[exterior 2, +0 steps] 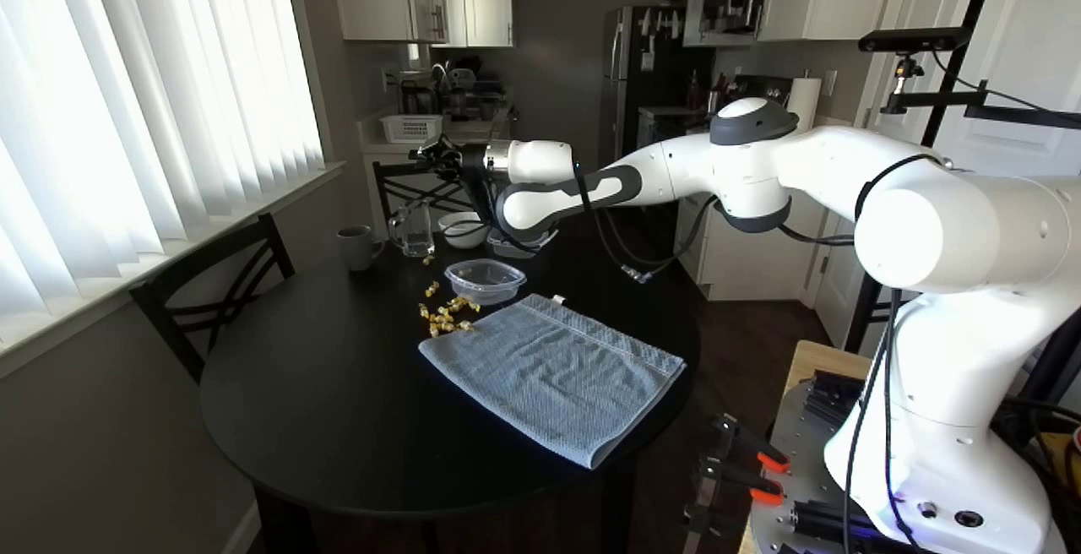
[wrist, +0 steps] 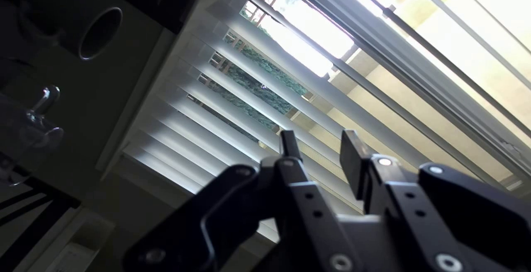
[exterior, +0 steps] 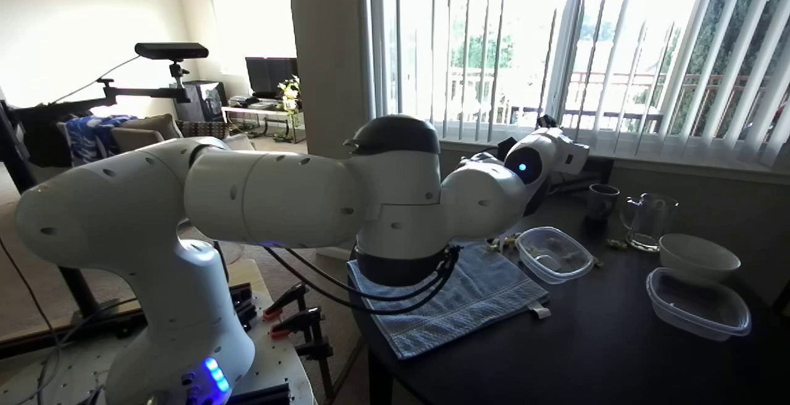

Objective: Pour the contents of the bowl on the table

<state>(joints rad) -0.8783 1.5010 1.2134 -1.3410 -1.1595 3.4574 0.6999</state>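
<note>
Partly spread fingers (wrist: 352,151) hanging well above the bowl (exterior 2: 486,284)

The gripper (wrist: 320,147) is hanging in the air, its two fingers standing apart with a modest gap between the tips. Window blinds (wrist: 191,139) are showing through that gap, and the fingers are pinching nothing. Below the fingers and well apart from them, the bowl, a translucent plastic container, is sitting upright on the dark table (exterior 2: 338,419). The contents (exterior 2: 445,316), golden-brown bits, are lying loose down there, just beside the bowl and near a corner of the blue-grey towel (exterior 2: 557,377); whether bits are also lying inside is hard to tell. Also lower than the fingers, a grey mug (exterior 2: 356,248) and a glass mug (exterior 2: 415,230) are standing on the table, and a round white bowl (exterior: 697,254) is sitting close by a second clear tub (exterior: 700,309). In an exterior view the arm (exterior: 278,201) is blocking most of the gripper from sight.
</note>
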